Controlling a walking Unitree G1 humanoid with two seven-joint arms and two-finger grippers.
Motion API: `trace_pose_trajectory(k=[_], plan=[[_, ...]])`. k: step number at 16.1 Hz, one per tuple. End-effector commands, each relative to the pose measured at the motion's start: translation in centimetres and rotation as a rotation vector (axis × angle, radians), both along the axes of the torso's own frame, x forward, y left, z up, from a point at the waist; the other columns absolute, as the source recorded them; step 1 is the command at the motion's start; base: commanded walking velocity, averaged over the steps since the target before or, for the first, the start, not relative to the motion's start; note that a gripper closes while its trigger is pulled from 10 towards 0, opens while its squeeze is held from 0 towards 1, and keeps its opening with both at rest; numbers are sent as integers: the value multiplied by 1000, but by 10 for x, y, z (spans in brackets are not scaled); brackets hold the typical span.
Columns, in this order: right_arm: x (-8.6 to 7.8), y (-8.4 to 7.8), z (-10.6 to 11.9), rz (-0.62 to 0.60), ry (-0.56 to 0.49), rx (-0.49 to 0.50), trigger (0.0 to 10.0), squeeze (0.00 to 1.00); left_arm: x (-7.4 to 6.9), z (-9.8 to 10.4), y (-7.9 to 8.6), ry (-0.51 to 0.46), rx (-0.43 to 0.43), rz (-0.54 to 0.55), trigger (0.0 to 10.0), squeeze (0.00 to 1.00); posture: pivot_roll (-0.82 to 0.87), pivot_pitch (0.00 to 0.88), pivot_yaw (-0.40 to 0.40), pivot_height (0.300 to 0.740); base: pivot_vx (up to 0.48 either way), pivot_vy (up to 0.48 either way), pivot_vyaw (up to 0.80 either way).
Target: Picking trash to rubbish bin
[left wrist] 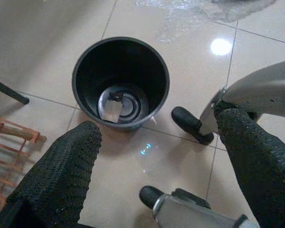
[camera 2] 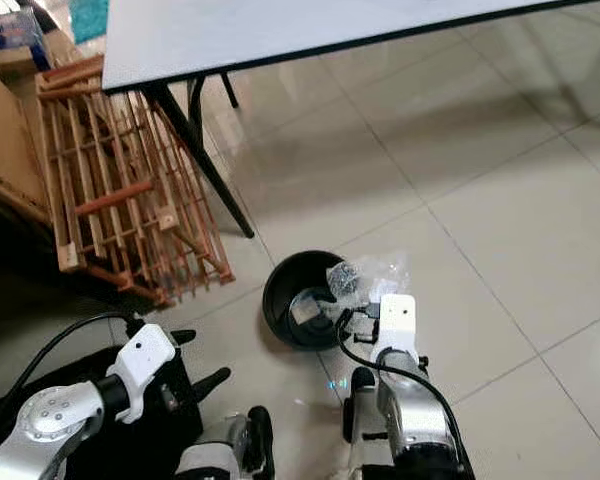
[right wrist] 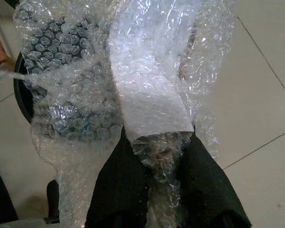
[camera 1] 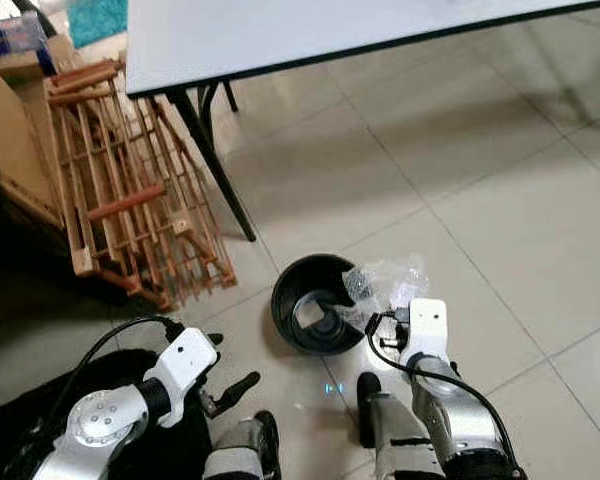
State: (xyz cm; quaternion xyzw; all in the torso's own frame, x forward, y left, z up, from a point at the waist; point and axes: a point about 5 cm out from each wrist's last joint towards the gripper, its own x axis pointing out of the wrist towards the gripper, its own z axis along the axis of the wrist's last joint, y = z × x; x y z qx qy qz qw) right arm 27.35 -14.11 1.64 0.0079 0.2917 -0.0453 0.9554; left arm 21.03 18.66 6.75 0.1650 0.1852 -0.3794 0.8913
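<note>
Nearest the body, the left gripper [camera 1: 230, 392] hangs low with its fingers spread and nothing between them, its wrist camera looking at a slant down into the black rubbish bin [left wrist: 121, 83] on the tiled floor [camera 1: 500, 200]. The right gripper [right wrist: 156, 166] is clenched on a crumpled sheet of bubble wrap [right wrist: 133, 80], pinching it near one end so that most of the sheet billows loose beyond the fingertips. From the head views the wrap [camera 1: 385, 283] sits at the bin's rim on the robot's right side, seemingly half over the opening, though how much truly overhangs is hard to judge. A scrap of paper [left wrist: 112, 110] already lies in the bin's bottom. Releasing now risks the light, springy sheet catching the rim and sliding onto the tiles, or nudging the bin. Beyond stand a table leg [camera 1: 212, 160] and a wooden rack [camera 1: 130, 190].
</note>
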Motion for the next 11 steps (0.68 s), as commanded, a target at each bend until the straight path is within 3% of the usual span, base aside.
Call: trace_pose_trajectory(k=[1,5,11], plan=[[-7,1,-11,-1,45,5,10000,0,-9,-1,5,36,-2,3,10000,16,101,454,121,740,0,0,0],[0,4,-17,55,55,0,10000,0,-16,8,1,44,-26,21,10000,12,131,488,125,740,0,0,0],[21,-1,-7,95,-8,-58,10000,0,-9,21,-11,27,-101,67,10000,8,134,500,122,740,0,0,0]])
